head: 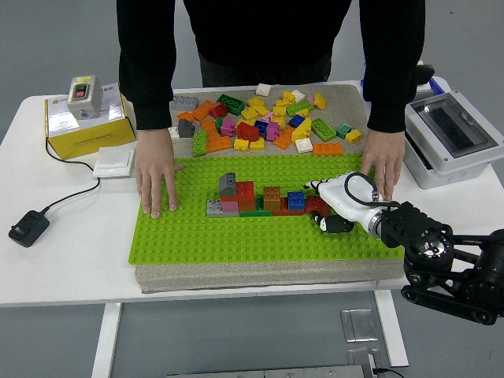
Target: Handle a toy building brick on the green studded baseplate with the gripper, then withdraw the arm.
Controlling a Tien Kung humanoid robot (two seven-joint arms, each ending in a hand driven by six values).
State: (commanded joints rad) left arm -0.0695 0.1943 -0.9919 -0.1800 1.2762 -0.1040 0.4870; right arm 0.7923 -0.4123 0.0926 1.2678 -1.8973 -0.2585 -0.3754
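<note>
- The brick being handled seems to be the red brick (316,204) at the right end of the low row of bricks (256,198) built near the middle of the green baseplate (236,240); the robot's fingers partly cover it, so its exact shape is hard to make out.
- The right hand (324,206) reaches in from the lower right and lies low over the baseplate, its white fingers (335,191) curled in around that end of the row; whether they truly pinch the red brick or only press against it, I cannot tell.
- The row runs from a grey brick (227,184) on the left through red, brown and blue pieces to the hand.
- The left hand is out of sight.
- A person stands at the far side, both palms flat: one hand (157,179) on the baseplate's left part, the other (383,172) at its right edge, seemingly steadying it.
- Beyond the baseplate lies a loose pile of bricks (260,122) on a grey mat.
- On the white surface (63,252) sit a yellow box (83,126) and a grey case (453,138).
- Judged progress: the handling step is in hand, contact made; the fingers are already opening to let go; pulling the arm back remains.
</note>
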